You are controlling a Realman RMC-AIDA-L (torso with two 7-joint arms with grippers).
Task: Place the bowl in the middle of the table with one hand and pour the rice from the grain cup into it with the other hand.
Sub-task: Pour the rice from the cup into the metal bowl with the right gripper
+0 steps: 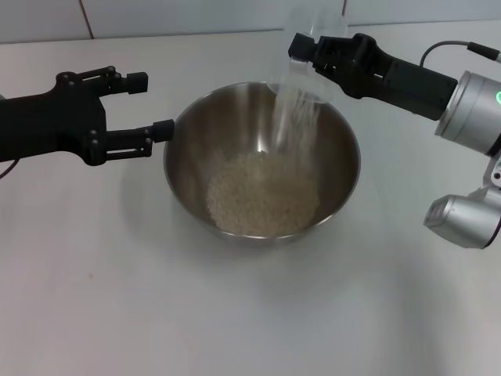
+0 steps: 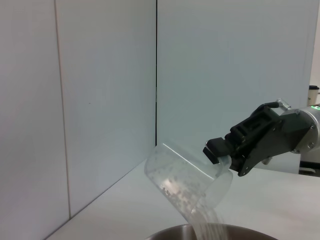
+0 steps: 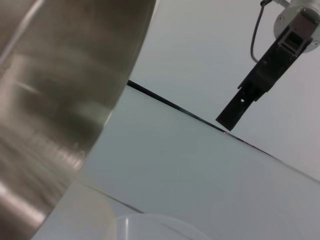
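The bowl stands on the table near its middle, with a heap of rice in its bottom. My right gripper is shut on the grain cup, tipped over the bowl's far right rim, and a stream of rice falls from it into the bowl. The left wrist view shows the tilted cup held by the right gripper above the bowl's rim. My left gripper is open just left of the bowl, its lower finger at the rim. The right wrist view shows the bowl's inner wall.
A white wall rises behind the table's far edge. The right arm's silver wrist and elbow hang over the table's right side.
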